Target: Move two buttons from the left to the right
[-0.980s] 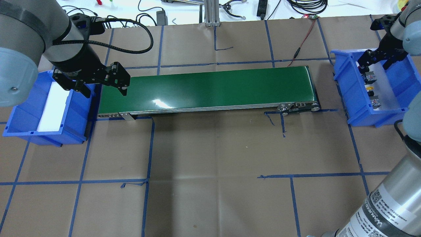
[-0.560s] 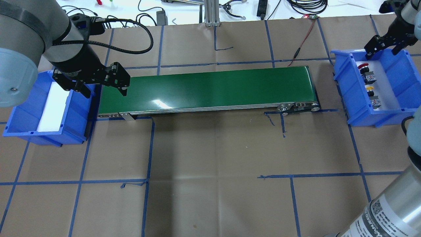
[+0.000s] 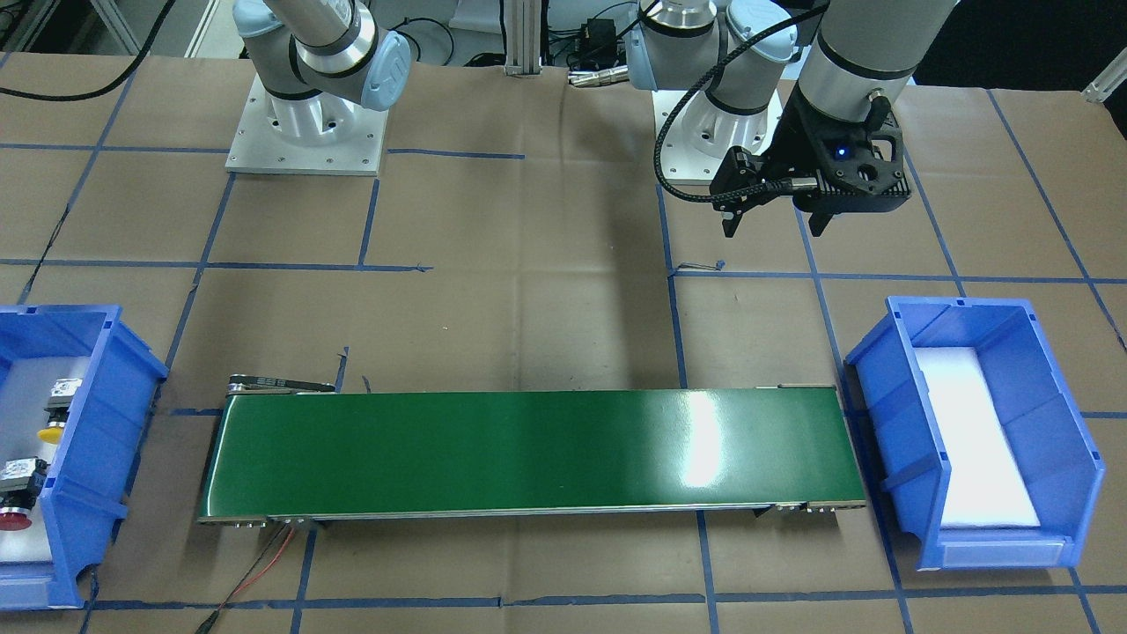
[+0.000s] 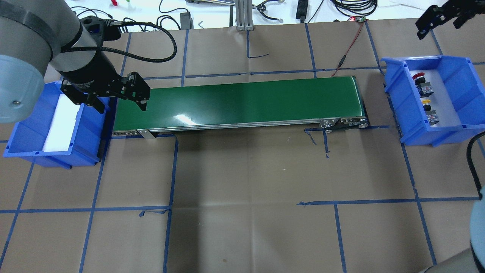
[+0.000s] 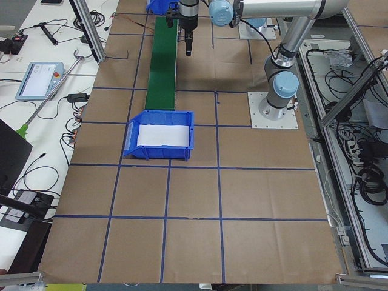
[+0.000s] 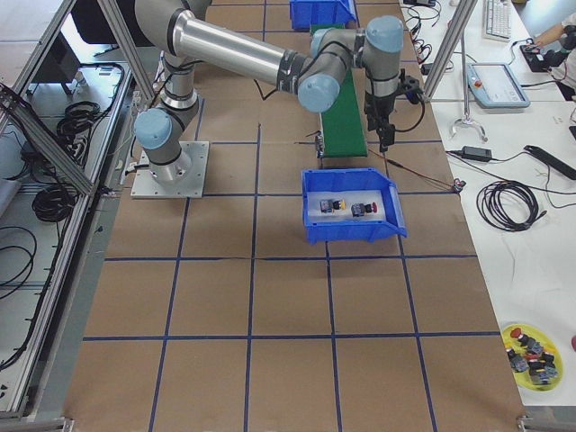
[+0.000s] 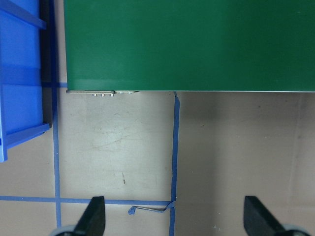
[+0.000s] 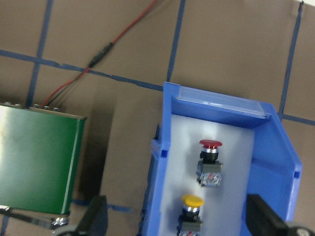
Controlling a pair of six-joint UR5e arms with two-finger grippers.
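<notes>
Both buttons lie in the blue bin [image 4: 394, 99] at the belt's right end: the red-capped button [image 4: 418, 79] farther back, the yellow-capped button [image 4: 426, 102] nearer. The right wrist view looks down on the red button [image 8: 210, 145] and the yellow button [image 8: 192, 200]. My right gripper [image 4: 437, 30] hangs open and empty, high above the bin. My left gripper [image 4: 120, 104] is open and empty above the table just in front of the left end of the green conveyor belt [image 4: 242, 100], beside the other blue bin [image 4: 22, 132].
The left bin holds only a white foam pad [image 4: 62, 121]. A red and black cable [image 4: 346, 53] runs from the belt's right end to the far edge. Brown paper with blue tape lines [image 4: 242, 197] covers the table in front of the belt.
My right gripper has risen out of the right bin, empty, uncovering the red button. The left arm has not moved.
</notes>
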